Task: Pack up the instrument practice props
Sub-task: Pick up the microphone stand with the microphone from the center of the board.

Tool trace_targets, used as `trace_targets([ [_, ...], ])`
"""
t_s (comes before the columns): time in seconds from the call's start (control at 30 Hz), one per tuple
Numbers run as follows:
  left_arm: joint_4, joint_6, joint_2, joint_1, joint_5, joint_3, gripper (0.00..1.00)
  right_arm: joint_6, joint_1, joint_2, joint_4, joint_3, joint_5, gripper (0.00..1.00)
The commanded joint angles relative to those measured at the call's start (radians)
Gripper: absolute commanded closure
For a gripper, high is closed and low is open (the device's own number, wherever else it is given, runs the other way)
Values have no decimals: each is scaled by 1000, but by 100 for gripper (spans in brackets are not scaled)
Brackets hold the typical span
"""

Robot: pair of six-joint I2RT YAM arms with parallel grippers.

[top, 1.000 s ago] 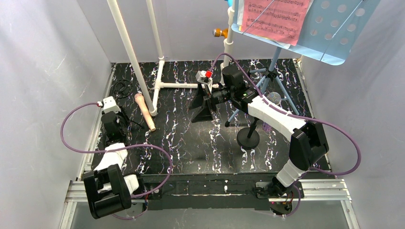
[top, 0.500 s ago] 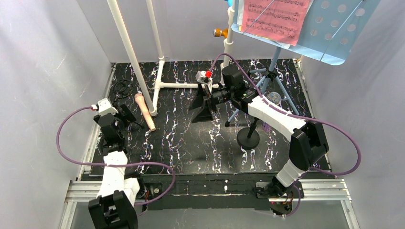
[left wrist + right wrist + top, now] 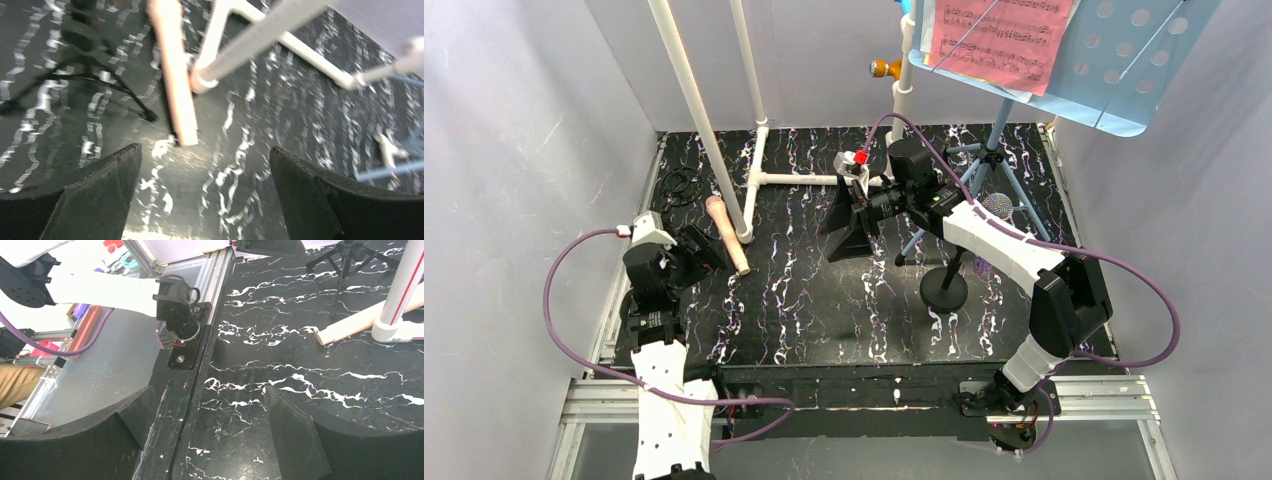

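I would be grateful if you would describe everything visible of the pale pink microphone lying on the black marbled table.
The pale pink microphone is a smooth, plastic-looking stick with a rounded far end. It lies flat on the left of the black marbled table, pointing roughly away from the arms. Its middle appears to rest against the foot of the slanting white plastic pipe. The open left gripper hovers just short of its near end, not touching it.

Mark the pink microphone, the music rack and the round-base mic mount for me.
pink microphone (image 3: 176,80): left wrist view, middle of its handle.
music rack (image 3: 1136,66): top view, bare light-blue panel between the holes.
round-base mic mount (image 3: 944,290): top view, its black base disc.
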Motion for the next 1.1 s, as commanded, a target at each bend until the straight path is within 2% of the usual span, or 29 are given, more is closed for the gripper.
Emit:
trace_targets([
  [0.0,-125,-44,-42,-56,239,44,2,-16,14,-27,-6,39,-48,10],
  [0.17,-96,-40,-61,-198,394,38,2,-49,45,-40,-87,76,-90,9],
  [0.3,-64,-68,-82,-330,424,6,2,-141,68,-45,-238,151,-80,8],
  [0.47,79,-143,-97,-505,366,-98,2,-439,81,-36,-635,366,109,7],
  [0.6,228,-141,-32,-735,228,-142,2,-522,81,-51,-783,508,270,5],
  [0.7,318,-63,76,-938,86,-110,2,-543,81,-69,-845,581,343,4],
  [0.83,381,104,314,-1154,-46,37,2,-573,81,-100,-909,641,396,2],
  [1.07,708,286,730,-1243,2,208,2,-590,81,-169,-960,676,429,2],
])
